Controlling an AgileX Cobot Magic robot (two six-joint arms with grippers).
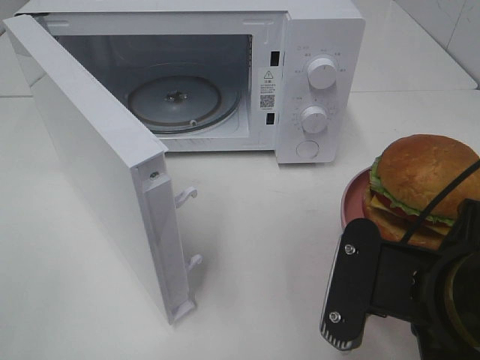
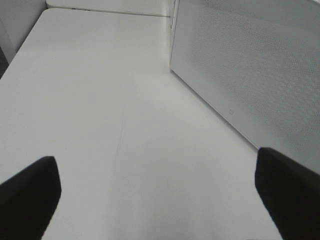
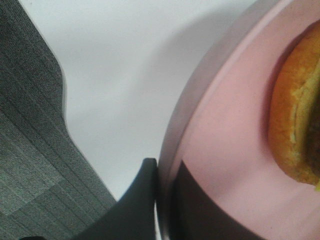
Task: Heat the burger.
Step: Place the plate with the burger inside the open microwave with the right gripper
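The burger (image 1: 424,176), with a golden-brown bun, green lettuce and yellow cheese, sits on a pink plate (image 1: 351,196) at the right of the white table. In the right wrist view my right gripper (image 3: 162,200) is shut on the pink plate's rim (image 3: 200,130), one finger outside it and one on top, with the burger's bun (image 3: 292,130) close by. From above, the right arm (image 1: 390,289) covers the plate's near edge. My left gripper (image 2: 155,200) hangs open over bare table beside the microwave door (image 2: 250,75).
The white microwave (image 1: 315,75) stands at the back with its door (image 1: 97,150) swung wide open to the left and a glass turntable (image 1: 176,101) inside. The table's edge and grey floor (image 3: 30,150) lie right beside the plate.
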